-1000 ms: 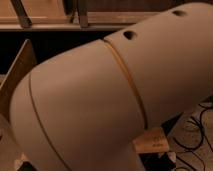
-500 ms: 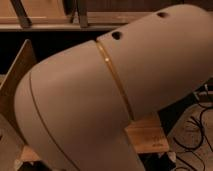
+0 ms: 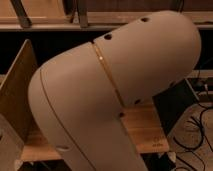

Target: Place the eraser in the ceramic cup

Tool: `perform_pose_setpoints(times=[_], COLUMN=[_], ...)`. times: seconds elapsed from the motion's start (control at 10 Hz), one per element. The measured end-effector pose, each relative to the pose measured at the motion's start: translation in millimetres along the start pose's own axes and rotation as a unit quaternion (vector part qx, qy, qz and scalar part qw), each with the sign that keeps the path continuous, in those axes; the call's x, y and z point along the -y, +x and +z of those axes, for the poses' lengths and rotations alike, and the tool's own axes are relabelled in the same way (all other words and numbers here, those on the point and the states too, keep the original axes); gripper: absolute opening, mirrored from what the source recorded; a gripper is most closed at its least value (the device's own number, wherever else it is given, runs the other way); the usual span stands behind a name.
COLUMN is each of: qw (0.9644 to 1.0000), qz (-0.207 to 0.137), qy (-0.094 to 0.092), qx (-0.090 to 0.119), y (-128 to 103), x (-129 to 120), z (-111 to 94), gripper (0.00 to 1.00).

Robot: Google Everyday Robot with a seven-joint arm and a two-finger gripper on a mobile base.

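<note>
Arm housing (image 3: 115, 95) fills the view, bent over the wooden table (image 3: 145, 130). Pincer out of sight, fully closed; contents unknown. Cup hidden.

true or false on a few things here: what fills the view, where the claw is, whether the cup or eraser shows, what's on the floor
1. The robot's pale arm casing fills most of the view. True.
2. The claw is in plain sight above the cup. False: the claw is out of view, and no cup shows.
3. A thin gold seam runs across the casing. True.
4. The eraser lies on the wooden surface. False: only a bare strip of that surface shows, with no eraser on it.
5. Dark cables lie on the floor at the right. True.
6. The casing is bright red. False: it is off-white.
</note>
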Motion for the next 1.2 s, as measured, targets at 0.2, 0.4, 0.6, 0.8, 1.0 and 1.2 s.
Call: perform_pose_setpoints(times=[0.2,0.4,0.6,0.8,1.0,1.2], qw=[0.9999,0.9999,0.9999,0.9997,0.9994,0.9992], qz=[0.005,0.002,-0.007,-0.014,-0.021,-0.022], qy=[-0.007,-0.009,-0.012,-0.018,-0.028,-0.032], qx=[-0.011,-0.011,-0.003,0.002,0.0,-0.001], y=[14.2,15.2,8.0,4.3,8.7,10.5], x=[2.1,6.4,8.7,6.0,0.7,-1.7], z=[8.4,13.1,17.8,24.5,33.8,35.7], gripper=[0.0,0.0,0.0,0.0,0.0,0.01])
